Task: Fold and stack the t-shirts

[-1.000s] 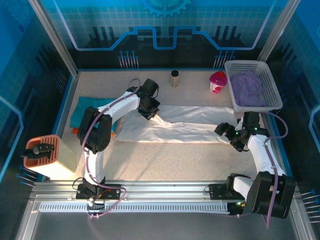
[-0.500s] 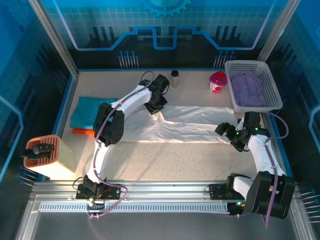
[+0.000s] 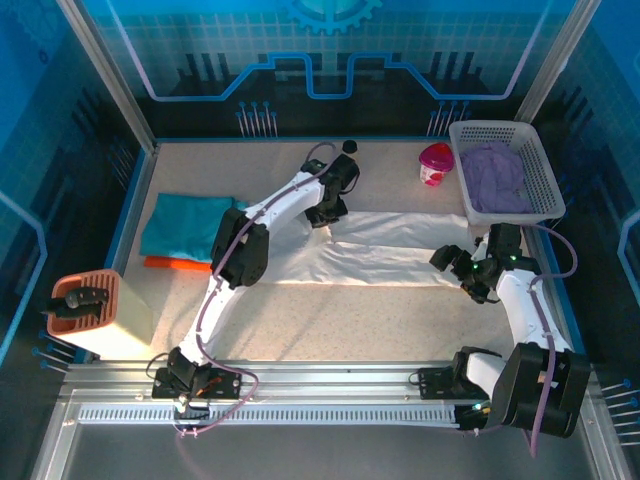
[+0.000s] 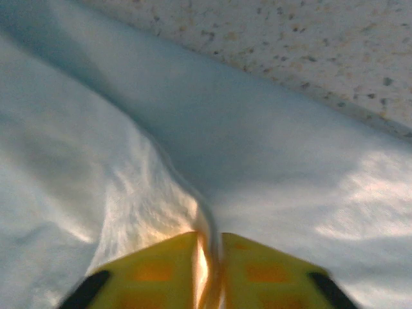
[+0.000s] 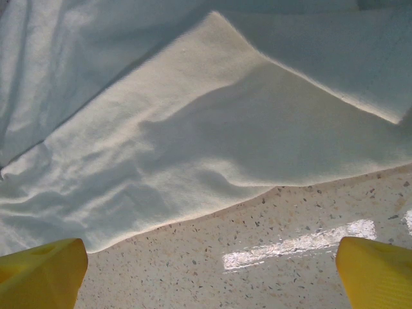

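Left wrist view: the left pincer point(image 4: 207, 261) has its two yellow fingers point(image 4: 154, 270) pressed together on a thin raised ridge of the white t-shirt point(image 4: 290, 167), so it is clamped on the cloth. Around the ridge the cloth lies in soft folds, and the speckled surface point(image 4: 335, 45) shows at the upper right, past the edge of the shirt.

In the top external view this pincer is at the far long edge of the white t-shirt, a bit left of its middle. The shirt is spread as a long band across the middle of the surface.

The right pincer point(image 5: 209, 273) is apart, with one yellow fingertip at each lower corner of the right wrist view. It hangs above the bare surface just beside the near right edge of the white t-shirt and does not touch the cloth.

At the left the teal t-shirt point(image 3: 185, 225) lies folded, with the orange t-shirt point(image 3: 165, 263) showing from under its near edge. At the far right corner a white mesh basket point(image 3: 505, 127) holds a purple cloth point(image 3: 495, 175), and a pink cup point(image 3: 436, 163) stands just beside it.
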Tool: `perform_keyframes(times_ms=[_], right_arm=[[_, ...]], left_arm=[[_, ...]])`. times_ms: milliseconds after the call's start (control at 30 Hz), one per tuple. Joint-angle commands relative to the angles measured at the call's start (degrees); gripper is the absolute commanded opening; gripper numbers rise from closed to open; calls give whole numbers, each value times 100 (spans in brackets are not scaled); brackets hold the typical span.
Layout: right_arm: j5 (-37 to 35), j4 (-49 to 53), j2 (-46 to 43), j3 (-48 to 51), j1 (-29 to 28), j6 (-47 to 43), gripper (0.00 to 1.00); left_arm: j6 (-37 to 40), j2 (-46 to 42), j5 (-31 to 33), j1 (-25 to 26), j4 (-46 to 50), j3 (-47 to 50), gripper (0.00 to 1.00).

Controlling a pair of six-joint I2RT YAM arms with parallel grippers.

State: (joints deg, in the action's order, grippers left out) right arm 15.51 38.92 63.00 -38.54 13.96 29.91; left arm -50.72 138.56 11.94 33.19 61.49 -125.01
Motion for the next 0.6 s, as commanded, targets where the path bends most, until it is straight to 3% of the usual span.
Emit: perform_keyframes(times_ms=[0,233,433,567], right_arm=[[124,15,-69,53,89,-68,100],[-139,91,-2,-26,113,-169,100],[-621,161,437,-261,157,-33,98],[-549,25,774,-355,158,142,98]], left_arm=[[248,107,222,25,364,-149,31],[642,-404,816,-6,506,14,68],[1259,-1468,616,-120,-140,1082,75],[1733,-2165,385,-196,-716,2111,84]])
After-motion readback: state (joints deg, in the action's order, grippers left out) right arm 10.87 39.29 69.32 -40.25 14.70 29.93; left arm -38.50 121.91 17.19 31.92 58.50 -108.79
